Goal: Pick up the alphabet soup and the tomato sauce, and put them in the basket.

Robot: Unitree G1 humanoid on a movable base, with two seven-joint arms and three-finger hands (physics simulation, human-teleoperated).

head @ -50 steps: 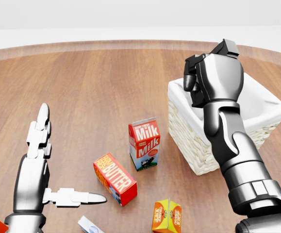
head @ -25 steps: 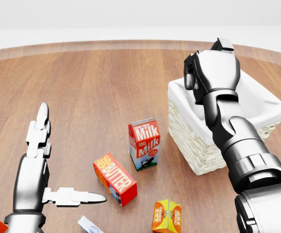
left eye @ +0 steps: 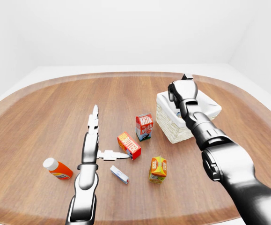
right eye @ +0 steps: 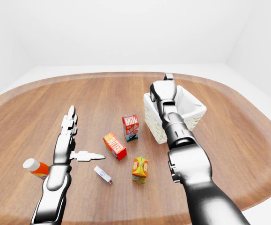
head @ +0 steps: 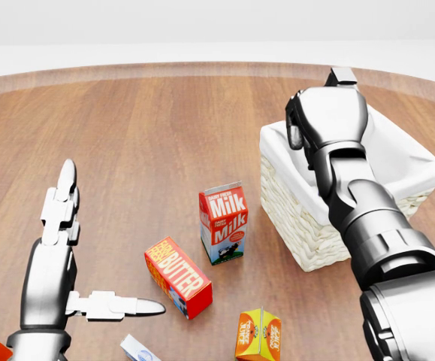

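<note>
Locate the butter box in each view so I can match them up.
Left-eye view: butter box, centre, just below-left of the milk carton.
Head view: lower centre, tilted, again below-left of the milk carton.
Right-eye view: left of centre, below-left of the milk carton.
Shared landmark: the milk carton, with the white basket to its right in all three.

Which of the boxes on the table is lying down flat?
The small white and blue box, lying flat near the bottom. The milk carton, butter box and orange carton stand taller.
</note>
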